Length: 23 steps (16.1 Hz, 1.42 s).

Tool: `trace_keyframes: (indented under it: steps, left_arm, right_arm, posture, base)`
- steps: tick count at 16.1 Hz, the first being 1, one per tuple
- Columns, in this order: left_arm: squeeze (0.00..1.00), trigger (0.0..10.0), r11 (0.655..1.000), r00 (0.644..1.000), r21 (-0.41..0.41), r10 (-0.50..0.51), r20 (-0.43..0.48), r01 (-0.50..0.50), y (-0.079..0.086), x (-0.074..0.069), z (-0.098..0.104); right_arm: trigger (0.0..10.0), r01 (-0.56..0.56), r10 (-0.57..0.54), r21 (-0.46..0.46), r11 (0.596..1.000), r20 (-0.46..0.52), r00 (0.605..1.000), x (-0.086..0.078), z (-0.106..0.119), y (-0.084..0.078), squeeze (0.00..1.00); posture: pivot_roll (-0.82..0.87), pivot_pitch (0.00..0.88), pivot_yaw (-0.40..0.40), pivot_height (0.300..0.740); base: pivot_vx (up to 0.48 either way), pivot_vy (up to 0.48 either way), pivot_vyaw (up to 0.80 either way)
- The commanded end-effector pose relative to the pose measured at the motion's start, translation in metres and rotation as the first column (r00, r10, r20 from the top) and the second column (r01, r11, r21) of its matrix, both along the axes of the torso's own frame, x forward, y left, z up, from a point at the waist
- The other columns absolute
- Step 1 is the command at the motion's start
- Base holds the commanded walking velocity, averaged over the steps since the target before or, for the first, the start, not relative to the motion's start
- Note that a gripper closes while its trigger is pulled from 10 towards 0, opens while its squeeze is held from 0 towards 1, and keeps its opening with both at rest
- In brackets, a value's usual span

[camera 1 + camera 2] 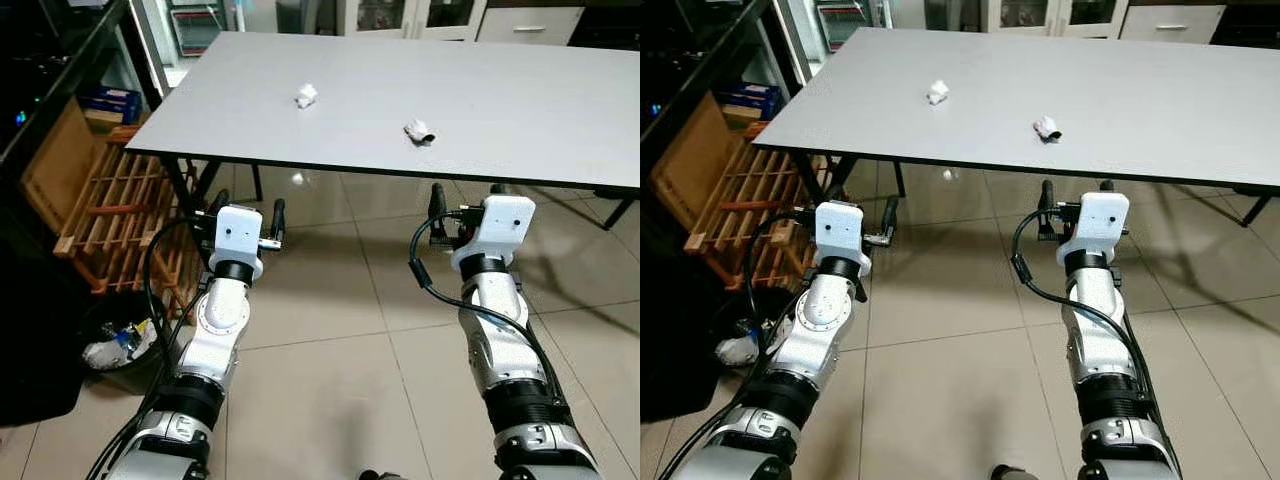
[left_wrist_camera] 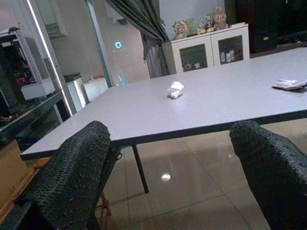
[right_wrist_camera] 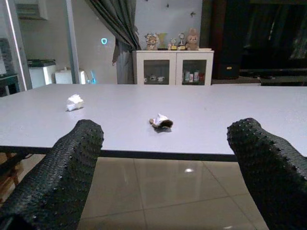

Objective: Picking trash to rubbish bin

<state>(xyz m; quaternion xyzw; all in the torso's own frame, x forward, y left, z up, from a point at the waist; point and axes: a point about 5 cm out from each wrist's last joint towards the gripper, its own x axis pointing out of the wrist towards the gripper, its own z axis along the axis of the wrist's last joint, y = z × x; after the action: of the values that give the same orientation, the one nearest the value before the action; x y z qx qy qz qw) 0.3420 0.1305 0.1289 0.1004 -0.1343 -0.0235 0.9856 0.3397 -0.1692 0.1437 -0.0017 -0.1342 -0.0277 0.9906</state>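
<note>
Two crumpled white paper wads lie on the grey table (image 1: 520, 90): one (image 1: 306, 96) towards the left, the other (image 1: 419, 131), with a dark spot, nearer the front edge. Both my grippers are held low in front of the table edge, above its top. The left gripper (image 1: 248, 207) is open, and its wrist view looks across the tabletop at the left wad (image 2: 175, 89). My right gripper (image 1: 466, 197) is open too, facing the darker wad (image 3: 161, 122). A black rubbish bin (image 1: 145, 375) with some trash inside stands on the floor at my lower left.
A wooden slatted rack (image 1: 110, 200) leans under the table's left end beside dark shelving (image 1: 40, 90). Black table legs (image 1: 185, 190) stand near the left gripper. A white cabinet (image 3: 173, 66) is behind the table. Tiled floor (image 1: 340, 330) lies between my arms.
</note>
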Motion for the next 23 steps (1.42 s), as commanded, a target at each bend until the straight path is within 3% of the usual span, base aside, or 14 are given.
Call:
trace_keyframes:
  steps: [1, 11, 20, 23]
  left_arm:
    - [0.00, 10.0, 1.000, 1.000, 0.013, -0.007, 0.011, 0.007, -0.0029, 0.0003, 0.0035]
    - [0.00, 10.0, 1.000, 1.000, 0.015, -0.009, 0.008, 0.009, -0.0041, 0.0004, 0.0043]
    - [0.00, 10.0, 1.000, 1.000, 0.010, -0.013, 0.005, 0.013, -0.0064, 0.0003, 0.0049]
    - [0.00, 10.0, 1.000, 1.000, 0.006, -0.010, 0.007, 0.010, -0.0063, 0.0006, 0.0060]
  right_arm:
    - [10.0, -0.007, 0.007, -0.001, 1.000, 0.009, 1.000, 0.0005, 0.0051, 0.0027, 0.00]
    - [10.0, -0.034, 0.034, 0.001, 0.999, -0.019, 0.999, -0.0003, 0.0013, 0.0102, 0.00]
    - [10.0, -0.024, 0.025, 0.006, 1.000, -0.026, 0.999, -0.0007, 0.0013, 0.0070, 0.00]
    - [10.0, -0.027, 0.027, 0.007, 1.000, -0.028, 0.999, -0.0005, 0.0016, 0.0073, 0.00]
  posture:
    - [-0.05, 0.000, 0.025, 0.740]
    - [-0.04, 0.017, 0.027, 0.740]
    - [-0.04, 0.036, 0.021, 0.740]
    - [-0.04, 0.040, 0.020, 0.740]
  base:
    - [0.000, 0.000, 0.00]
    - [0.000, -0.324, 0.00]
    - [0.000, -0.325, 0.00]
    - [0.000, 0.000, 0.00]
